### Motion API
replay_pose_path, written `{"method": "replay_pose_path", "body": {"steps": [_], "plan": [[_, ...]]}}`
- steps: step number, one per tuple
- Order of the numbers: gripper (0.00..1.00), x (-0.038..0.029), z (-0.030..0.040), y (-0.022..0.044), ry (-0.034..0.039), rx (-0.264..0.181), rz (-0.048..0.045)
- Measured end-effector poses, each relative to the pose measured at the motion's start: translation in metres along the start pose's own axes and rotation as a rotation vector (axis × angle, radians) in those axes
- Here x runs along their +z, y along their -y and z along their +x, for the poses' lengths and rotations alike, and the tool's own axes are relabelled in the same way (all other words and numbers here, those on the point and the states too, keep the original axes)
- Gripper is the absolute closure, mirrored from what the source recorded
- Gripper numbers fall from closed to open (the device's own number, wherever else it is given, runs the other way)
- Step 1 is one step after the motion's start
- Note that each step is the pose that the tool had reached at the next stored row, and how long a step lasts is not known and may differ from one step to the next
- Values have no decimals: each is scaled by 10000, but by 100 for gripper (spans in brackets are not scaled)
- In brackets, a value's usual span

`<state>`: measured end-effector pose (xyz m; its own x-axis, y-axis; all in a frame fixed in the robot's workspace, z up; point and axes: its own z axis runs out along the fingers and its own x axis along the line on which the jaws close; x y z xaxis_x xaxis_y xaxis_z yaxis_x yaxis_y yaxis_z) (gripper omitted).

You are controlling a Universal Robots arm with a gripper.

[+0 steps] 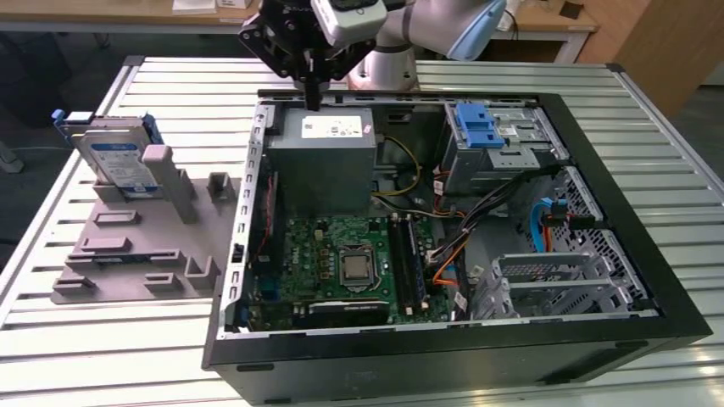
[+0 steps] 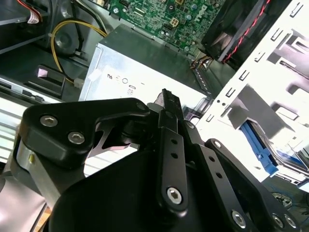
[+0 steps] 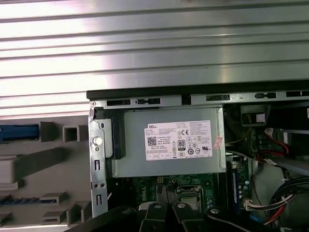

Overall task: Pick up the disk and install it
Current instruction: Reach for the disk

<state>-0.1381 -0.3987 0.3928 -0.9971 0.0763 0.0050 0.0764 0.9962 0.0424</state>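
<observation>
On the slatted tabletop (image 1: 102,356) the disk (image 1: 119,159) stands upright in a grey rack (image 1: 125,254), well apart from the tool (image 1: 311,95), pinched narrow and empty. I'd say a clean grasp wants the jaws squared across its flat faces.

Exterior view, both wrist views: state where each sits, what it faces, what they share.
Exterior view: off the arm, looking down on the computer case and the disk; arm and gripper show.
First wrist view: at the wrist, facing the power supply; gripper links show.
Second wrist view: at the wrist, along the gripper.
All share the power supply.
</observation>
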Motion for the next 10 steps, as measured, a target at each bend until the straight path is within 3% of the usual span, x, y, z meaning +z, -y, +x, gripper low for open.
{"method": "replay_pose_path", "body": {"steps": [10], "plan": [[89,1,87,7,0,-1,0]]}}
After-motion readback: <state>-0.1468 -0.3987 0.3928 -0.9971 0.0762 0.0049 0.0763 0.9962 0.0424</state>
